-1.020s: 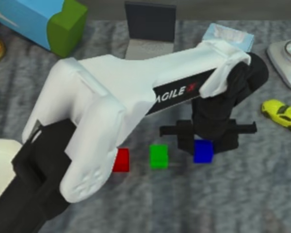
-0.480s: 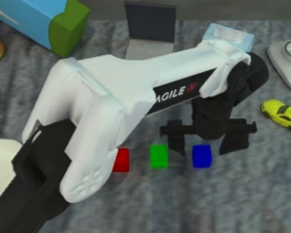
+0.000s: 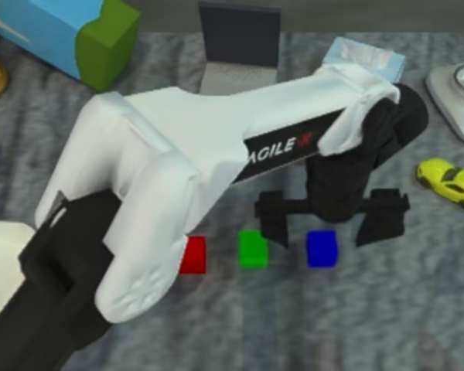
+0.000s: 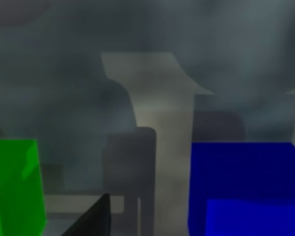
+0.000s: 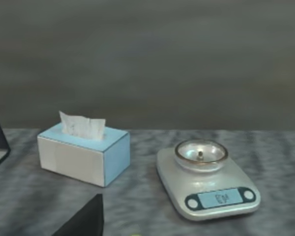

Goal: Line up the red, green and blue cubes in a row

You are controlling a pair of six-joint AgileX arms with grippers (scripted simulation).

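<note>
The left gripper (image 3: 330,220) hangs just behind the blue cube (image 3: 322,249), its jaws spread wide and holding nothing. All 3 cubes sit in a row on the table (image 3: 387,309): red cube (image 3: 193,255), green cube (image 3: 253,249), then blue. The right arm stays out of sight.

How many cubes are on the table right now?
3, in one row: red cube partly under the left arm, green cube in the middle, blue cube below the open left pincer.
</note>
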